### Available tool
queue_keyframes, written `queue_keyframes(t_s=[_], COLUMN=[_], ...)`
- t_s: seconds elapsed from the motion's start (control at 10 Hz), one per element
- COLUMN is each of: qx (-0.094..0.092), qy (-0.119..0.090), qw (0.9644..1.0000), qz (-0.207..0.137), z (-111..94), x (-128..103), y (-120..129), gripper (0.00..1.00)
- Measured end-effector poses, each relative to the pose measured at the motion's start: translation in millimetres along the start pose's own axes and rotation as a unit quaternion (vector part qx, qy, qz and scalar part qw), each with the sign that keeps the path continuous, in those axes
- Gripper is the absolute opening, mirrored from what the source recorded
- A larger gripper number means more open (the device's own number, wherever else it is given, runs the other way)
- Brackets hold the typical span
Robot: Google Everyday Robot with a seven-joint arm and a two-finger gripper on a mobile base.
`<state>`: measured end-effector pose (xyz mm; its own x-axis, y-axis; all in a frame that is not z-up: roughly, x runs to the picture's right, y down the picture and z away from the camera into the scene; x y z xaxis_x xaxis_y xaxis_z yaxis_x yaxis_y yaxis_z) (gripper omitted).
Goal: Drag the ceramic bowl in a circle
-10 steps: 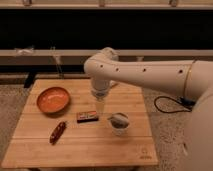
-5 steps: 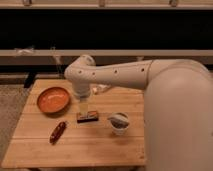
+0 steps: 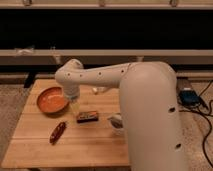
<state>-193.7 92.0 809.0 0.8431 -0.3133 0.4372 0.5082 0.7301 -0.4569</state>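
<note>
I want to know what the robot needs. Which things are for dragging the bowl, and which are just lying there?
For the job: ceramic bowl; gripper, close beside the bowl's rim.
Just lying about: dark packet; red thing; white cup, all on the wooden table.

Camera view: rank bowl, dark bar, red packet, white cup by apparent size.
1. ceramic bowl, clearly largest.
2-3. red packet and dark bar: look alike, unranked.
Last, unsure: white cup, partly behind the arm.
The gripper hangs at the bowl's right edge.

The arm [image 3: 150, 100] half-hides the cup [image 3: 115, 123], and the pincer [image 3: 75, 106] beside the ceramic bowl [image 3: 51, 100].
</note>
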Motion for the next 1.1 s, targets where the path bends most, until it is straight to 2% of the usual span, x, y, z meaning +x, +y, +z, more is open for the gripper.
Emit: queue_keyframes(t_s=[0.6,0.9,1.1], qx=[-0.006,-0.024,-0.031], qy=[-0.016,-0.005,0.005], qw=[0.9989,0.9978,0.9974], qz=[-0.043,-0.061,-0.064], z=[36.1,63.6,74.2], x=[-29.9,-47.8,-50.4], y=[-25.2,-36.1,-39.0], gripper=[0.80,0.80,0.80])
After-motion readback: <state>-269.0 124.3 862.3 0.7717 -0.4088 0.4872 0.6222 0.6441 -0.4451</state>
